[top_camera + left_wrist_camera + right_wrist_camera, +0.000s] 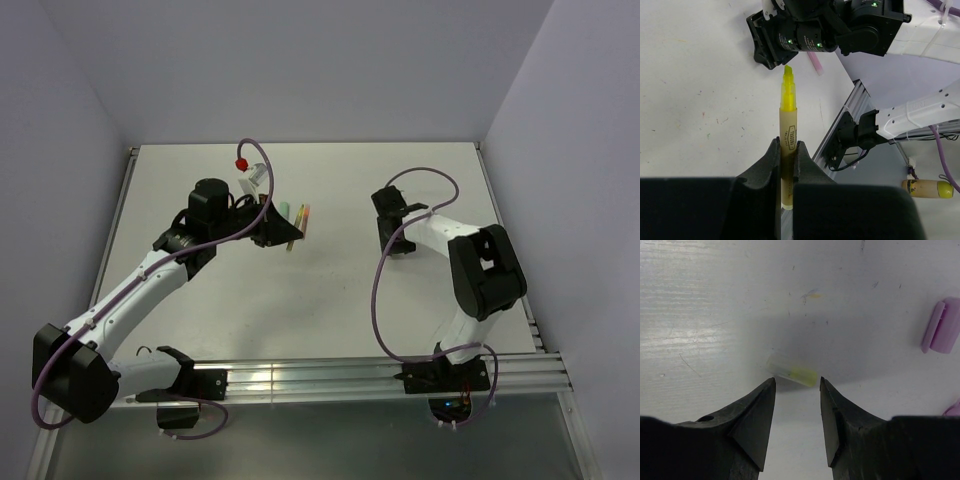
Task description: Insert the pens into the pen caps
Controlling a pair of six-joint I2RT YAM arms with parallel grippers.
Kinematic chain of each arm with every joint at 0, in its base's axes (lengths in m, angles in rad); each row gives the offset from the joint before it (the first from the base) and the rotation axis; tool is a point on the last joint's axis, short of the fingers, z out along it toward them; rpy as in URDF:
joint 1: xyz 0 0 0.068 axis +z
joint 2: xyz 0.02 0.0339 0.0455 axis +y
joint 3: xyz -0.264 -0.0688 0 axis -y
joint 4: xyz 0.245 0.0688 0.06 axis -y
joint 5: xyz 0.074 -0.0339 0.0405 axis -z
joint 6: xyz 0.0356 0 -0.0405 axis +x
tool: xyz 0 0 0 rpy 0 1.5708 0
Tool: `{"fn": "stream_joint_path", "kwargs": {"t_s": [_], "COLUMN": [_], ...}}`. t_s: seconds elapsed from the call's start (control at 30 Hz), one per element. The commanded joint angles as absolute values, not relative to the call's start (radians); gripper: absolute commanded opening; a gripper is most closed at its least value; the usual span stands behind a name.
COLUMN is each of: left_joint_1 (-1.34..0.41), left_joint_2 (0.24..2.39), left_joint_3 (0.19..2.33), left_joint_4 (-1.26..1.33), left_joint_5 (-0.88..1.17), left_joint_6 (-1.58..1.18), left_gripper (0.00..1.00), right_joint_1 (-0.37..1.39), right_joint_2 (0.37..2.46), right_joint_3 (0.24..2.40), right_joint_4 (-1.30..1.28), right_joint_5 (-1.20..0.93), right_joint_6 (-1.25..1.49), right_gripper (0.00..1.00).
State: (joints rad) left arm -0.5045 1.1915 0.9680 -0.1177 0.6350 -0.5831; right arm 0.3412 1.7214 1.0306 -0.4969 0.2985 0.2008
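Yellow pen [788, 110] clamped in left gripper [787, 150]; open right gripper [797, 390] over yellow cap [792, 372], likely next lowering to grasp.

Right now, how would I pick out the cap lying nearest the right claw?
Start at the white table, then find the open right claw over it. The yellow cap lies on its side just beyond its tips: a short, see-through tube tinted yellow, unlike the opaque purple cap farther off.

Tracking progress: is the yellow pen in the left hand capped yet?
Uncapped. The yellow pen, clamped in the left hand, shows its bare chisel tip with no cap on it.
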Motion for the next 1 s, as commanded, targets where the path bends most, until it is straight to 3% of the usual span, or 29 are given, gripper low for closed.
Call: {"fn": "stream_joint_path", "kwargs": {"t_s": [0.0, 0.6, 0.97], "left_joint_1": [-0.502, -0.503, -0.502], "left_joint_2": [1.177, 1.187, 1.196], "left_joint_3": [0.960, 0.959, 0.962], "left_joint_4": [-0.089, -0.091, -0.097], "left_joint_5": [0.660, 0.658, 0.657], "left_joint_6": [-0.555, -0.555, -0.555], "left_gripper": [0.00, 0.00, 0.00], "right_joint_1": [0.331, 0.311, 0.302], "right_joint_2": [1.743, 1.801, 1.821], "right_joint_3": [1.074, 1.126, 1.121], "right_joint_4": [-0.469, -0.477, -0.482], "right_joint_5": [0.295, 0.236, 0.170], "right_joint_6": [0.176, 0.172, 0.250], "right_gripper": [0.48, 0.47, 0.38]}}
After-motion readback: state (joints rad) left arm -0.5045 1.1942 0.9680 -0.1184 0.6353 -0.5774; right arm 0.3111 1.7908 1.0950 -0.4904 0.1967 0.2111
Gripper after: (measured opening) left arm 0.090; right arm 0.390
